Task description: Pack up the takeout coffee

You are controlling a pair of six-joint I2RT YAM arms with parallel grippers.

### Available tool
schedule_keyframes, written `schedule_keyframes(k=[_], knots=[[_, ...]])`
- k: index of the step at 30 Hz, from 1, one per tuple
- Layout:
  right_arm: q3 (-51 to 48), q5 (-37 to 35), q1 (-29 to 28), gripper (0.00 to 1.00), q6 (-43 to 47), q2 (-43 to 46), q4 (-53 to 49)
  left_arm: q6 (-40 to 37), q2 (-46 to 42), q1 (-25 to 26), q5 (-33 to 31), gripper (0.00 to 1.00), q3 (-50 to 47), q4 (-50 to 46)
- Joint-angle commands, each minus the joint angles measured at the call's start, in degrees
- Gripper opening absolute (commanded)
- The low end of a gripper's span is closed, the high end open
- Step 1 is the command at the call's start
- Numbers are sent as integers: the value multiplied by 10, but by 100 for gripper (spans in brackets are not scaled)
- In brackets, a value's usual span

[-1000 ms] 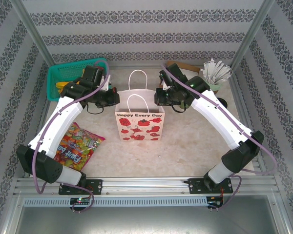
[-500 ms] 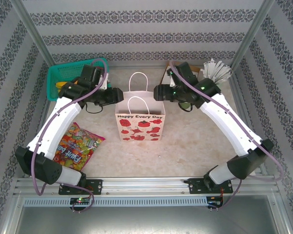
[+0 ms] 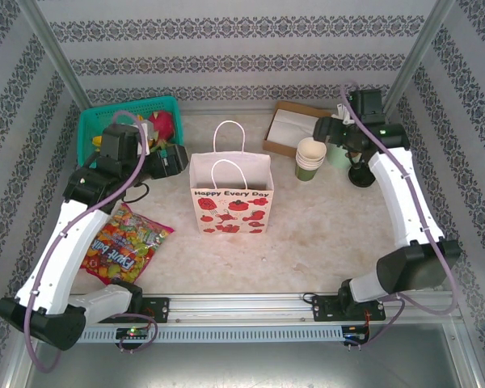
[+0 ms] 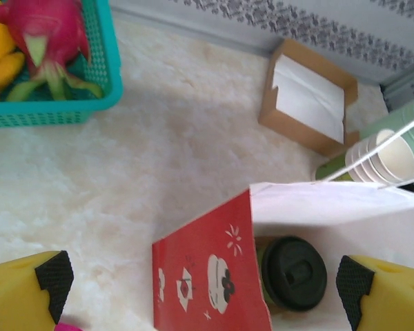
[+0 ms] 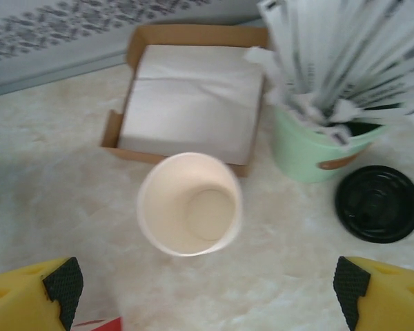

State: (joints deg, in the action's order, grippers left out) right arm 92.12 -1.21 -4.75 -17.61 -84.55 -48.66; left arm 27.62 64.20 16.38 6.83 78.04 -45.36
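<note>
The table (image 3: 323, 234) lies under both arms; the paper bag (image 4: 317, 207) stands open just below the left gripper (image 4: 203, 277), whose fingers are spread wide and grasp nothing; the teal basket (image 4: 103, 69) is ahead of this gripper, to one side; the right gripper (image 5: 205, 283) is also spread wide and empty; ahead of it lies a box of napkins (image 5: 193, 89); nearer to it, about midway between its fingers, stands a stack of paper cups (image 5: 190, 203); the coffee (image 4: 293, 272), with its black lid on, stands inside the bag, under the left gripper and near one of its fingers; a loose black lid (image 5: 378, 203) lies on the table just ahead of one finger of the right gripper.
</note>
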Motion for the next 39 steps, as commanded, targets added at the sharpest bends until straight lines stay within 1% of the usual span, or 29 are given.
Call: schedule_keyframes(k=[1, 3, 5, 7, 8, 12, 16, 21, 25, 29, 33, 39], knots=[[24, 18, 32, 92, 47, -13, -12, 38, -19, -7, -50, 100, -32, 91], [38, 24, 59, 88, 44, -26, -24, 45, -25, -7, -54, 99, -40, 107], [46, 60, 83, 85, 46, -39, -23, 45, -23, -7, -59, 99, -42, 108], [61, 98, 90, 82, 84, -60, -26, 44, -20, -7, -69, 100, -41, 103], [77, 98, 90, 81, 101, -75, -35, 43, -19, -7, -70, 100, -41, 103], [163, 78, 90, 70, 127, -148, -83, 45, -12, -7, -71, 100, -42, 100], [234, 75, 88, 59, 119, -212, -112, 50, -5, -7, -71, 100, -40, 101], [292, 29, 84, 54, 104, -267, -131, 50, 4, -8, -73, 100, -35, 98], [309, 32, 82, 51, 102, -290, -136, 49, 10, -8, -73, 100, -32, 97], [320, 30, 78, 43, 106, -306, -143, 47, 19, -8, -70, 100, -27, 95], [320, 0, 75, 40, 109, -312, -144, 46, 27, -8, -69, 100, -23, 90], [324, -23, 75, 34, 123, -323, -147, 46, 29, -8, -65, 100, -22, 91]])
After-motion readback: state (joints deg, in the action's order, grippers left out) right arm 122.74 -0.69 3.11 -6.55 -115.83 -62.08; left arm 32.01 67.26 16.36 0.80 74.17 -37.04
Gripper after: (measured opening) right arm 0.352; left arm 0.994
